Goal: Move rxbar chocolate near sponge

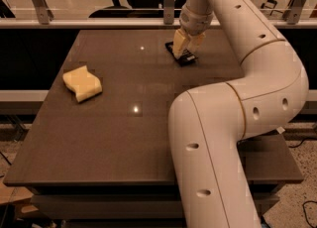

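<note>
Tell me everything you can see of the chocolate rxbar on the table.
The rxbar chocolate is a small, flat, black wrapped bar lying angled on the dark brown table, near its far edge. The gripper is directly over it, covering its middle, so only its ends show. No lettering can be made out. It lies well apart from the sponge.

black rxbar chocolate (188, 60), cream tool (183, 51) over it
</note>
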{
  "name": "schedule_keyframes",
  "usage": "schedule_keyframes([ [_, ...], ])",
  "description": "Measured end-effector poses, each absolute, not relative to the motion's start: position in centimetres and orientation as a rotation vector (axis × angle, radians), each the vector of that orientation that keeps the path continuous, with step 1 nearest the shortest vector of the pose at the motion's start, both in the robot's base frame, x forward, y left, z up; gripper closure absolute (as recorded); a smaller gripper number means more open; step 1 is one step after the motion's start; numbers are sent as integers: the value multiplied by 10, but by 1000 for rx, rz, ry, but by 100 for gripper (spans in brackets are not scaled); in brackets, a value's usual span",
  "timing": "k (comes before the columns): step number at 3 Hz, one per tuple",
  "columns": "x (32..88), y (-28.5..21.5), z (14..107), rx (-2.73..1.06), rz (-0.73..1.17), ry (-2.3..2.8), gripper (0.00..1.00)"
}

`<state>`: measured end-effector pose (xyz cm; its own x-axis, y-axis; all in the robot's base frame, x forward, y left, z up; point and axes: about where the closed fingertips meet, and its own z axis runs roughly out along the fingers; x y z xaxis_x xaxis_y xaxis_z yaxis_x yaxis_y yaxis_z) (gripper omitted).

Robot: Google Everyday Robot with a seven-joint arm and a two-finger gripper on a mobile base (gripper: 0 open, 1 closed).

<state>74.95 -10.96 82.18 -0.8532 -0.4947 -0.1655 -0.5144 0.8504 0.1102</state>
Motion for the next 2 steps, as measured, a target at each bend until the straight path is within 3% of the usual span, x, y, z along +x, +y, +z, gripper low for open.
schedule_keyframes([
  [1, 749, -109, 822, -793, 227, 2895, 68],
  [2, 744, -105, 866, -756, 208, 2845, 91],
])
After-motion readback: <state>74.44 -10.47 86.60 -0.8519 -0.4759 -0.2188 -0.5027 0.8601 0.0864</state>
